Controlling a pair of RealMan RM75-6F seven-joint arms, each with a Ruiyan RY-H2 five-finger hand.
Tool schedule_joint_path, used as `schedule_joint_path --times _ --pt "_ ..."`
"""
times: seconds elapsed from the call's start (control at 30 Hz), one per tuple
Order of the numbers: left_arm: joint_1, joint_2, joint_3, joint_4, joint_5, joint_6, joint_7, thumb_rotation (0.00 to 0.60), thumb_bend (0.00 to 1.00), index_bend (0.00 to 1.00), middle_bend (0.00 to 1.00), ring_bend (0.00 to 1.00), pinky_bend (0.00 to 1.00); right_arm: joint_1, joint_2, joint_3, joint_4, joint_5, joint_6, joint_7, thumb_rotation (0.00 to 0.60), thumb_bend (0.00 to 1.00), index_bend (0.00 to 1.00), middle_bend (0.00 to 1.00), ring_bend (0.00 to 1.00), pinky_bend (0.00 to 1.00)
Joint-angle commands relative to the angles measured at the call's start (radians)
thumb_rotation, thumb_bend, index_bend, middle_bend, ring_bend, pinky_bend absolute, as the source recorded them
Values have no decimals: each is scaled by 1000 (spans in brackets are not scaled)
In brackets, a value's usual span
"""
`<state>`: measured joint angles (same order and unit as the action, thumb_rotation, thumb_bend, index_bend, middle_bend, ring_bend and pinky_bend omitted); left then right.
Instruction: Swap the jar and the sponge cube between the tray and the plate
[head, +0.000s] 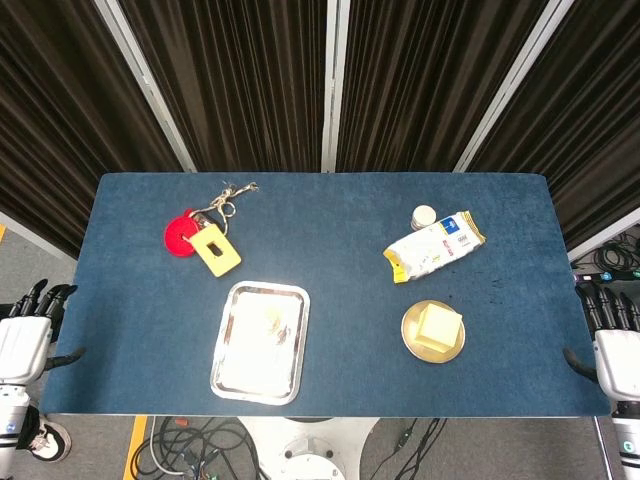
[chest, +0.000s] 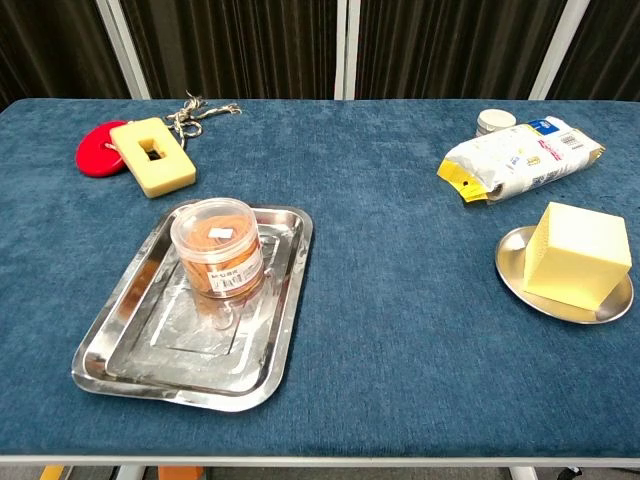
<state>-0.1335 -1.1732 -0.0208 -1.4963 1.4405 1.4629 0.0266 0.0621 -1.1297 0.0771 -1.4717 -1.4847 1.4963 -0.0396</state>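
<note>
A clear plastic jar (chest: 218, 246) with orange contents and a clear lid stands upright in the steel tray (chest: 120, 345); from above the jar (head: 272, 322) is faint in the tray (head: 240, 375). A pale yellow sponge cube (chest: 575, 250) sits on the small round metal plate (chest: 512, 268), also seen as cube (head: 437, 327) on plate (head: 411, 338). My left hand (head: 28, 335) hangs off the table's left edge, fingers apart, holding nothing. My right hand (head: 615, 345) hangs off the right edge, likewise empty. Neither hand shows in the chest view.
A white and yellow snack bag (head: 435, 246) lies behind the plate, with a small white cap-like pot (head: 424, 216) beyond it. At the back left sit a red disc (head: 181, 234), a yellow block with a slot (head: 216, 249) and a twine tangle (head: 230, 196).
</note>
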Motion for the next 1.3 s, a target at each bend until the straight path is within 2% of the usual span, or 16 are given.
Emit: schedule_joint_path --times 0.03,0.23,0.53,0.63,0.83,1.13,1.3 --pt "2 -1 -3 5 1 3 3 600 0 143 149 30 174 0 0 0 -2 -1 0 -1 600 143 0 0 0 0" --pt "1 -6 -4 1 13 -1 12 600 0 143 149 30 174 3 1 1 -7 -2 -2 -5 600 143 0 0 0 0" --pt "-89 -6 -11 -66 59 -127 -29 600 0 143 149 30 174 6 17 10 -39 -4 8 -6 600 143 0 0 0 0" --pt "-145 -8 -17 -93 101 -182 -64 600 0 143 149 30 174 7 25 9 -47 -2 3 -8 600 143 0 0 0 0" --pt "-293 -64 -40 -100 171 -329 -31 600 0 138 149 30 174 8 40 16 -55 9 1 -3 600 143 0 0 0 0" --pt "-449 -171 -73 -43 164 -485 -73 600 0 127 142 30 174 11 31 14 -27 20 -17 21 600 143 0 0 0 0" --pt "-510 -207 -67 -17 180 -536 -90 600 0 91 92 29 174 11 32 18 -13 28 -20 35 600 143 0 0 0 0"
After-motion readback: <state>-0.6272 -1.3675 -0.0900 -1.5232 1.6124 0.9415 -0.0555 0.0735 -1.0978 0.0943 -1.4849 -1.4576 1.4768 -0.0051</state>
